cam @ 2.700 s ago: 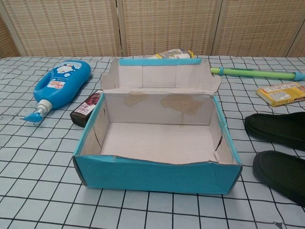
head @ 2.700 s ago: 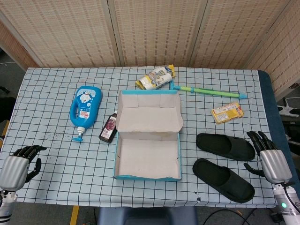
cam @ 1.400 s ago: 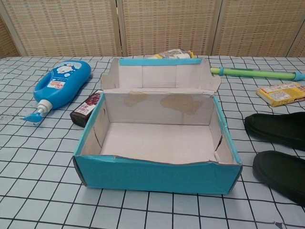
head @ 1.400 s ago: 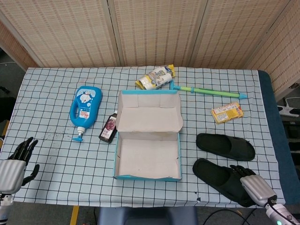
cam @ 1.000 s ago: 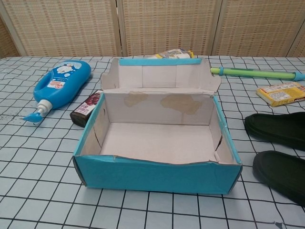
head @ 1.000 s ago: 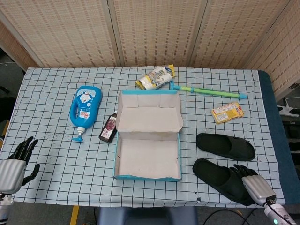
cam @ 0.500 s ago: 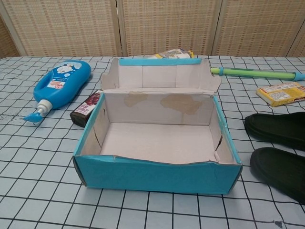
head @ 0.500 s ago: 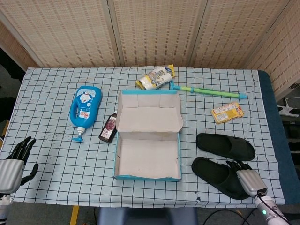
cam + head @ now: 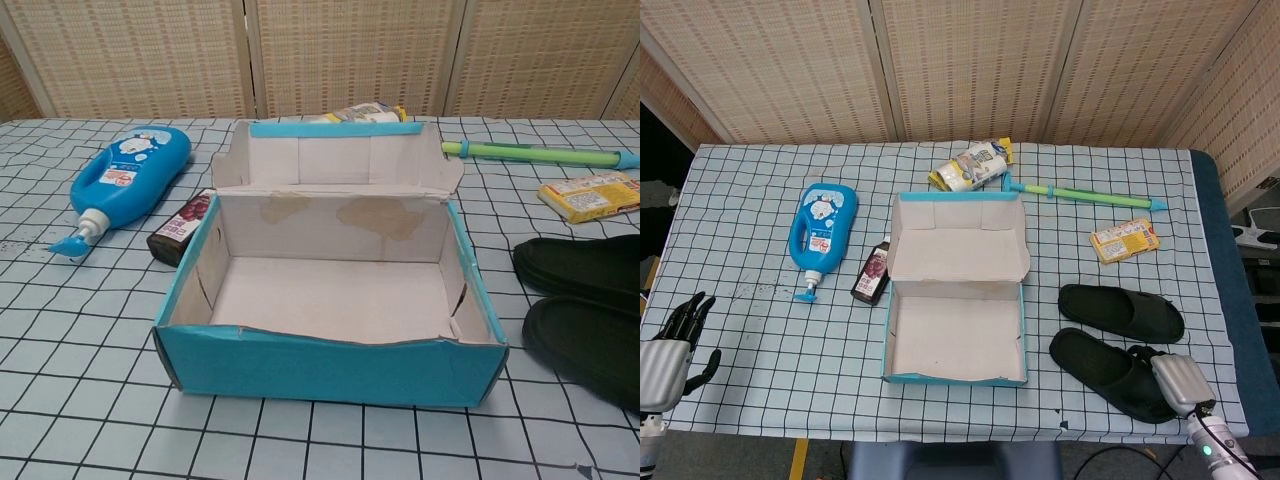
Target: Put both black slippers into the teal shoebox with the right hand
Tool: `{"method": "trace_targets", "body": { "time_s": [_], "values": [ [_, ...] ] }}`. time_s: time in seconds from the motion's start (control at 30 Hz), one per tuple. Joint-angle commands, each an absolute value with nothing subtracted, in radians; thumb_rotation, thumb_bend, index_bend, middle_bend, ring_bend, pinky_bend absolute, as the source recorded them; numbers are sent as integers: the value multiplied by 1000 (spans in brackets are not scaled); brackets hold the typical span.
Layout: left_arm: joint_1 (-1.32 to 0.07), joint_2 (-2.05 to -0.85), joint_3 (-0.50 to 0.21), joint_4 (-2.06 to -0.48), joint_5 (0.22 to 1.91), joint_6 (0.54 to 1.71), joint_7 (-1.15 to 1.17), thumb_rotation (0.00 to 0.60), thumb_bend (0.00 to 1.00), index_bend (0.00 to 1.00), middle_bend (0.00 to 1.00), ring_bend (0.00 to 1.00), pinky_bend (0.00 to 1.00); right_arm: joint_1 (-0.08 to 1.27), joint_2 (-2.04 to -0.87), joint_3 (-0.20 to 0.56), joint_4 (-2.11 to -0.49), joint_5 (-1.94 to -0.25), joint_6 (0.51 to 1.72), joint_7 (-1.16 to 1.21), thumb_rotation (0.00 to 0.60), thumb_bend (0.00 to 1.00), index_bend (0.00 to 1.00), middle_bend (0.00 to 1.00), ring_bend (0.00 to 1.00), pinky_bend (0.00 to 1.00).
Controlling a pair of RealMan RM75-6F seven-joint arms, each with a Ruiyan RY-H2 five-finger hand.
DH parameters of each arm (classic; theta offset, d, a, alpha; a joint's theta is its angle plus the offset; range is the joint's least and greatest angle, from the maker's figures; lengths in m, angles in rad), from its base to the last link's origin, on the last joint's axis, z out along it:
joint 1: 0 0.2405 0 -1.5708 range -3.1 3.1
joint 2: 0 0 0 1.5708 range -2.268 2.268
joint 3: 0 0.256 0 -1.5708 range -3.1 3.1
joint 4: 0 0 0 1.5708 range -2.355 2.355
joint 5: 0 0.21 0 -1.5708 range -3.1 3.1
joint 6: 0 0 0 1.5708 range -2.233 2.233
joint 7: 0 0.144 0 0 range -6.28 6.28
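The open teal shoebox [image 9: 888, 340] stands in the middle of the table, its lid folded back, its inside bare [image 9: 330, 355]. Two black slippers lie to its right. The far slipper [image 9: 1122, 312] [image 9: 580, 268] lies flat and untouched. My right hand [image 9: 1175, 380] grips the right end of the near slipper [image 9: 1100, 368] [image 9: 585, 350] at the table's front right corner, fingers wrapped over its edge. My left hand [image 9: 665, 345] hovers at the front left edge with fingers spread, holding nothing. Neither hand shows in the chest view.
A blue bottle [image 9: 822, 225] and a small dark bottle [image 9: 872, 272] lie left of the box. Behind it are a snack bag [image 9: 972, 165] and a green stick [image 9: 1090, 194]. A yellow packet [image 9: 1125, 240] lies behind the slippers.
My right hand came from beside the far slipper down onto the near slipper's right end and closed on it. That slipper has shifted slightly towards the box. The left hand's fingers spread apart.
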State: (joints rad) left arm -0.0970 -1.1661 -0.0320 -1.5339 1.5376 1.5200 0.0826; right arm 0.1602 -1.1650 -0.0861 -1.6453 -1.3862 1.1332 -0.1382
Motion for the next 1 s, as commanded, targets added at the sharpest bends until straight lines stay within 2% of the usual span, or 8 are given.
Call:
{"method": "trace_targets", "body": {
  "time_s": [0.03, 0.27, 0.43, 0.57, 0.7, 1.0],
  "values": [
    [-96, -1165, -33, -1536, 1536, 1520, 81, 600, 413, 29, 0, 90, 530, 138, -1141, -80, -1672, -1423, 1197, -134, 600, 51, 602, 590, 524, 520],
    [-94, -1163, -35, -1542, 1529, 1519, 82, 600, 413, 29, 0, 90, 532, 86, -1082, -64, -1762, -1505, 1374, -197, 600, 50, 609, 593, 528, 525],
    [-93, -1162, -37, -1546, 1522, 1517, 89, 600, 413, 29, 0, 90, 532, 113, -1058, -29, -1829, -1559, 1398, -196, 600, 50, 613, 595, 531, 528],
    [-91, -1161, -40, -1547, 1515, 1518, 94, 600, 413, 30, 0, 90, 532, 178, -1054, -2, -1902, -1594, 1333, -231, 600, 51, 613, 595, 531, 529],
    [-90, -1158, -46, -1545, 1503, 1517, 107, 600, 413, 29, 0, 90, 533, 275, -1066, 42, -1991, -1570, 1210, -261, 600, 51, 615, 597, 531, 529],
    [-84, -1148, -54, -1547, 1486, 1521, 95, 600, 414, 29, 0, 90, 533, 482, -1179, 170, -2122, -1304, 1004, -480, 600, 50, 617, 597, 531, 530]
  ]
}}
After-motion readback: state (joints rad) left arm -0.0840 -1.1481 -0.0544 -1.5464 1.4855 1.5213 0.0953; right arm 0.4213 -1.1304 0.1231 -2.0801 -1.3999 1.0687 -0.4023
